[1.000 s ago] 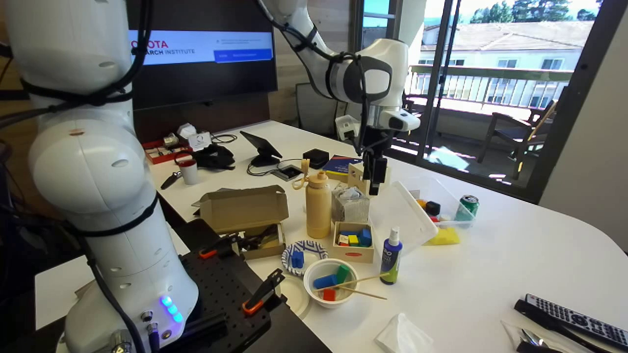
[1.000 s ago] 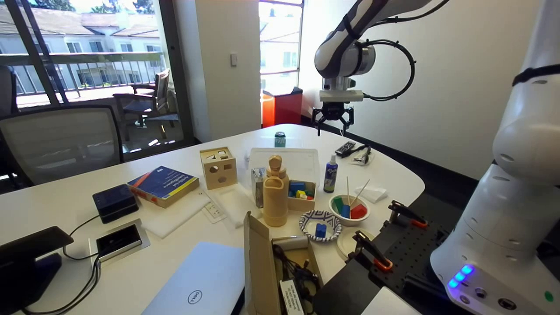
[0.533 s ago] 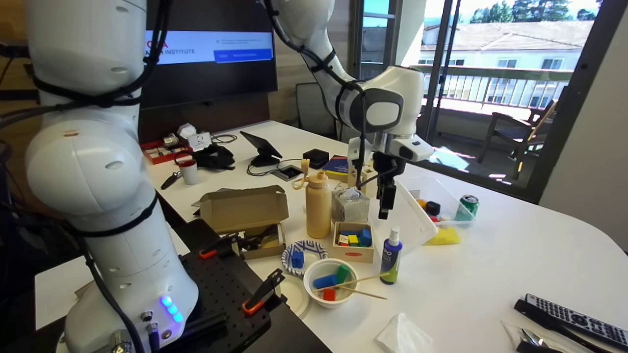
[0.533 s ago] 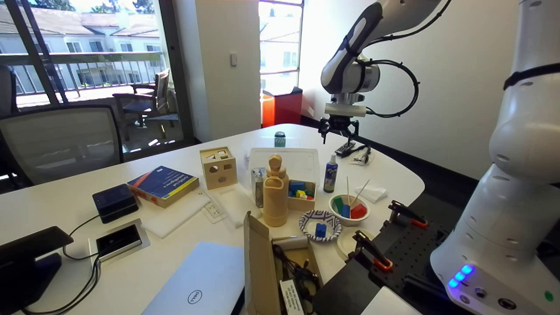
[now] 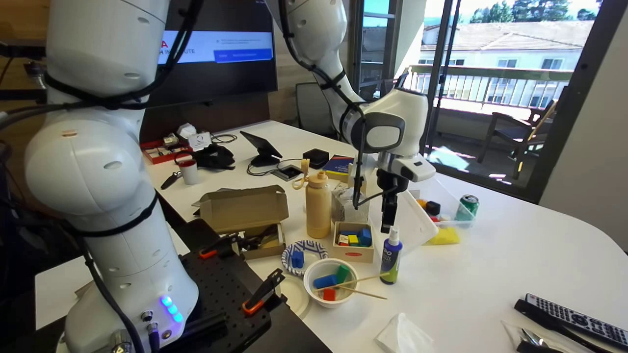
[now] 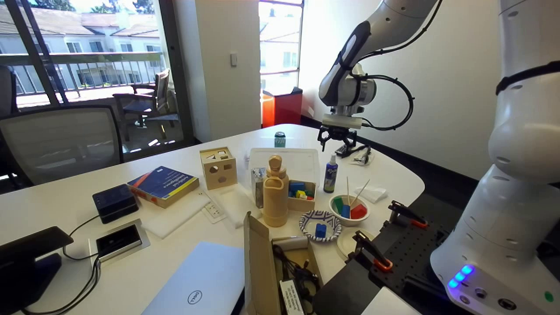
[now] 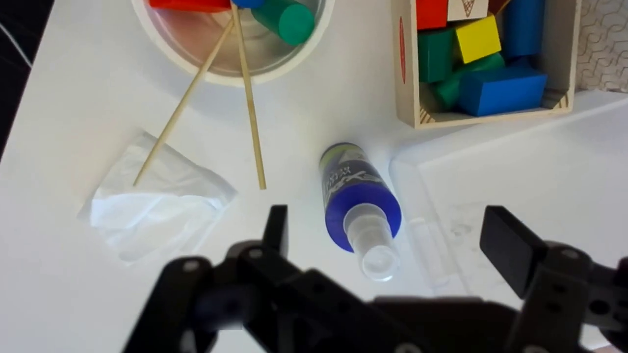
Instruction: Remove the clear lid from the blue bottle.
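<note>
The blue bottle [image 5: 391, 262] stands upright on the white table, with a green lower band. It also shows in an exterior view [image 6: 330, 176] and in the wrist view [image 7: 360, 193]. The clear lid [image 7: 372, 240] sits on its top and shows in both exterior views [image 5: 394, 236] [image 6: 333, 159]. My gripper [image 7: 386, 215] is open and empty, its fingers wide apart. In the wrist view the lid lies between the two fingers, nearer the left one, touching neither. In both exterior views the fingertips [image 5: 386, 228] [image 6: 336, 148] are close to the lid's top, slightly above it.
A white bowl [image 5: 314, 294] with blocks and two sticks stands beside the bottle. A wooden box [image 5: 352, 254] of blocks, a tall tan bottle [image 5: 319, 208] and a large clear plastic lid [image 5: 409, 215] are near. A crumpled tissue [image 7: 157, 196] lies on the table.
My gripper has moved down and closer to the blue bottle's top, staying open. The bottle, its lid and the other objects have not moved.
</note>
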Robot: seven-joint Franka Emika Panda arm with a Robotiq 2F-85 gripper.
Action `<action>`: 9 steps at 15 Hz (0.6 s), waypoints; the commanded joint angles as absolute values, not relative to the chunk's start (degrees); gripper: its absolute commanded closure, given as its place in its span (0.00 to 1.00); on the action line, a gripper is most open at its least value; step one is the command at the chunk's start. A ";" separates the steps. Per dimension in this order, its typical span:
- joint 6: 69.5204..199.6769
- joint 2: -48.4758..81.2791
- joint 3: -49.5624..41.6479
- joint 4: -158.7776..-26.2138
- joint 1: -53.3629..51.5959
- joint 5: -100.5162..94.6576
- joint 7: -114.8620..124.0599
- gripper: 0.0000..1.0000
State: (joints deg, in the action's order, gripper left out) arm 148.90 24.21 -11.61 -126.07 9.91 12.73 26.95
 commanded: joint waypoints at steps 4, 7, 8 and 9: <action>149.57 28.90 -11.40 -121.41 10.53 15.12 25.63 0.00; 149.19 30.46 -11.33 -119.50 10.69 15.17 25.54 0.00; 149.14 30.79 -11.34 -119.05 10.73 15.14 25.49 0.00; 149.17 30.91 -11.32 -118.86 10.81 15.21 25.42 0.00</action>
